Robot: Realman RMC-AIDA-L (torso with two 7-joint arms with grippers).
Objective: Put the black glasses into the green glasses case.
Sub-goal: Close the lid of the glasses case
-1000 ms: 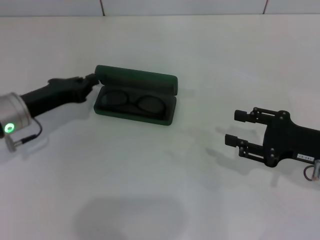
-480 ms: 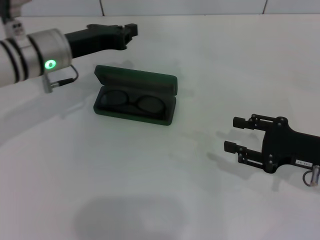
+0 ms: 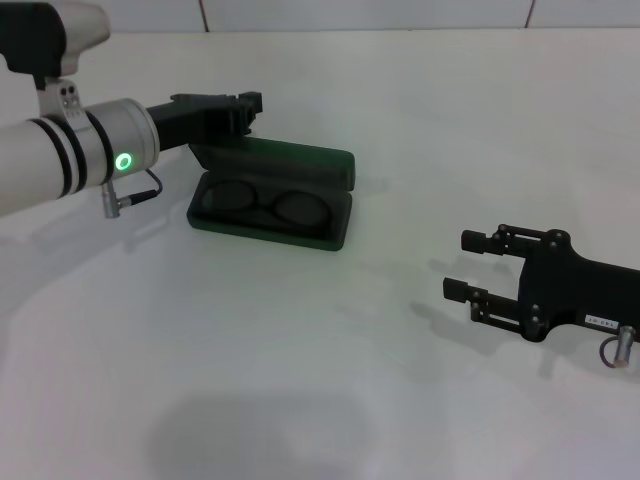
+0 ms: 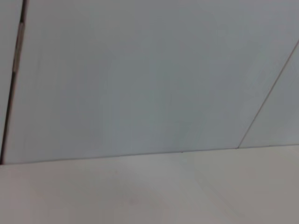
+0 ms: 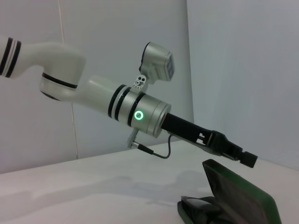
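The green glasses case (image 3: 340,228) lies open on the white table, its lid (image 3: 290,160) standing up at the back. The black glasses (image 3: 266,206) lie folded inside its tray. My left gripper (image 3: 250,103) is shut and empty, hovering just above and behind the left part of the lid. The right wrist view shows it (image 5: 246,158) above the lid's edge, with the case (image 5: 238,196) and the glasses (image 5: 201,209) below. My right gripper (image 3: 468,264) is open and empty, low over the table to the right of the case.
The white table (image 3: 300,380) runs to a pale tiled wall (image 3: 360,12) at the back. The left wrist view shows only the wall (image 4: 140,74) and the table edge.
My left arm swung from the lid's left end up and behind the case, then came down and forward over the lid. My right gripper barely moved. The case and glasses stayed put.
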